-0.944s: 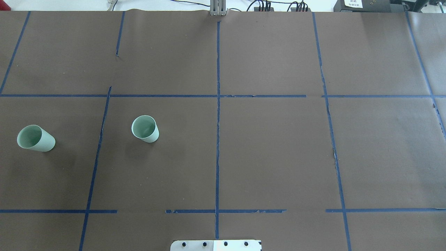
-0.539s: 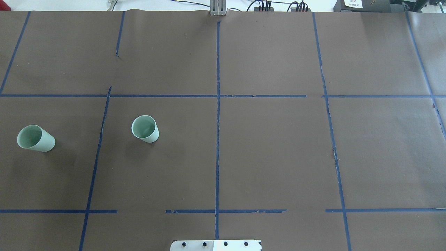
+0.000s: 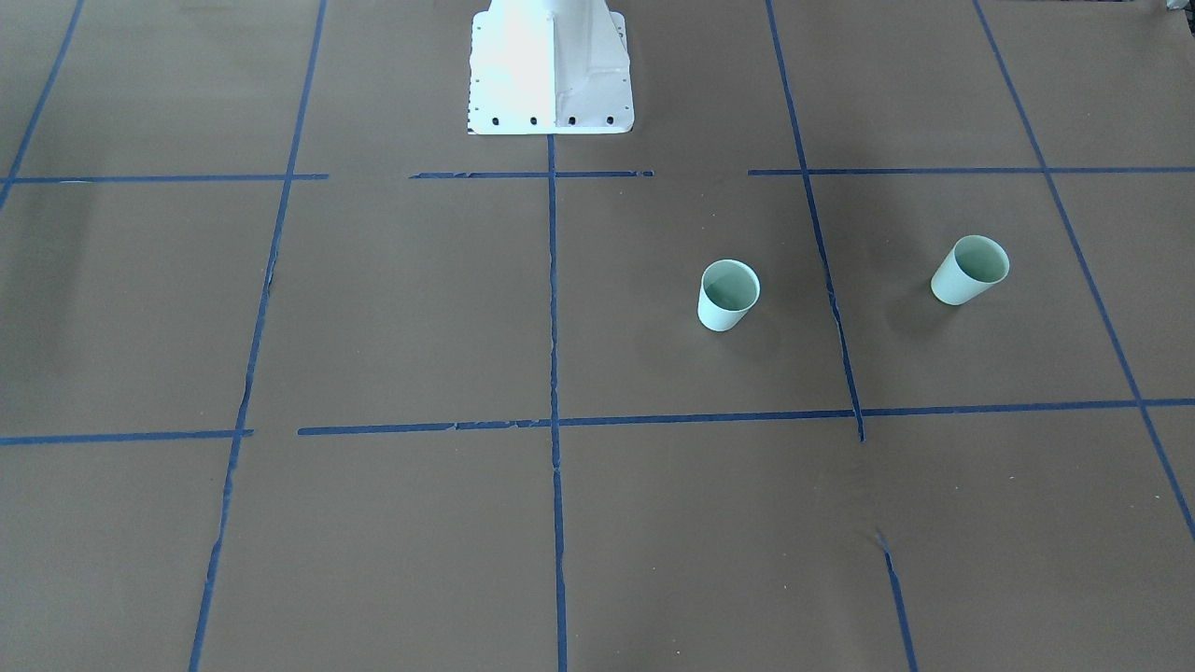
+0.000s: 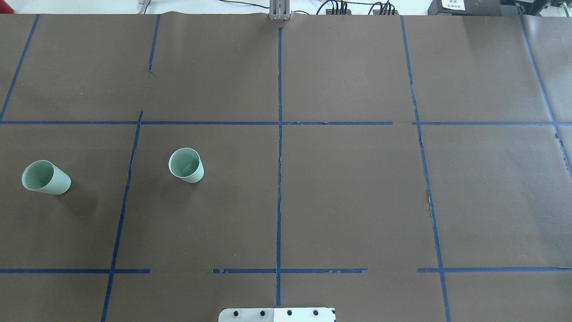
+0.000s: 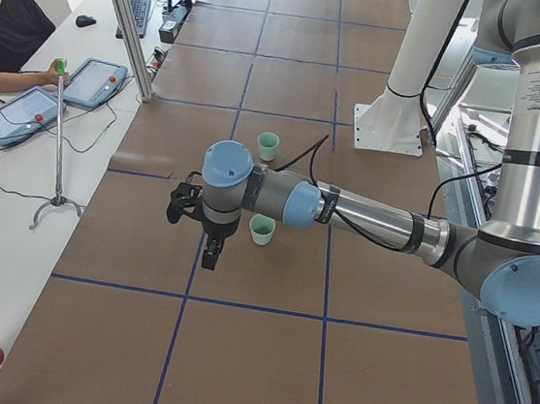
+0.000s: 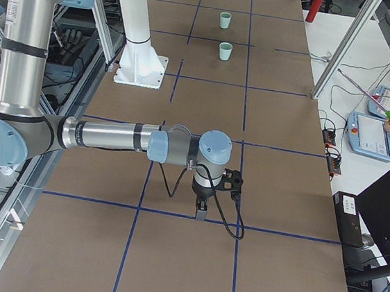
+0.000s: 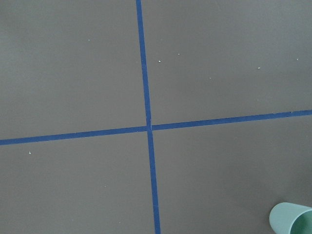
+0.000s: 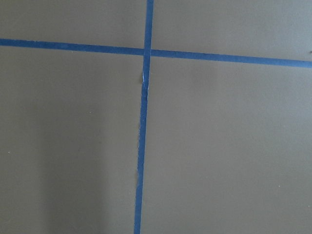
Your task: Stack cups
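Two pale mint-green cups stand upright and apart on the brown table. One cup [image 4: 46, 177] [image 3: 970, 270] [image 5: 263, 230] [image 6: 225, 20] is at the far left. The other cup [image 4: 186, 165] [image 3: 727, 295] [image 5: 269, 145] [image 6: 225, 51] is nearer the centre. My left gripper [image 5: 209, 257] hangs above the table close beside the far-left cup; a cup rim [image 7: 292, 219] shows in the left wrist view's bottom right corner. My right gripper [image 6: 200, 213] hangs over the right half of the table, far from both cups. I cannot tell whether either gripper is open or shut.
Blue tape lines [image 4: 279, 179] grid the brown table cover. The white robot pedestal [image 3: 551, 75] [image 4: 277, 314] stands at the robot's edge. Operators' tablets [image 5: 97, 80], a thin stand [image 5: 58, 154] and an aluminium post [image 5: 125, 20] are beyond the far table edge.
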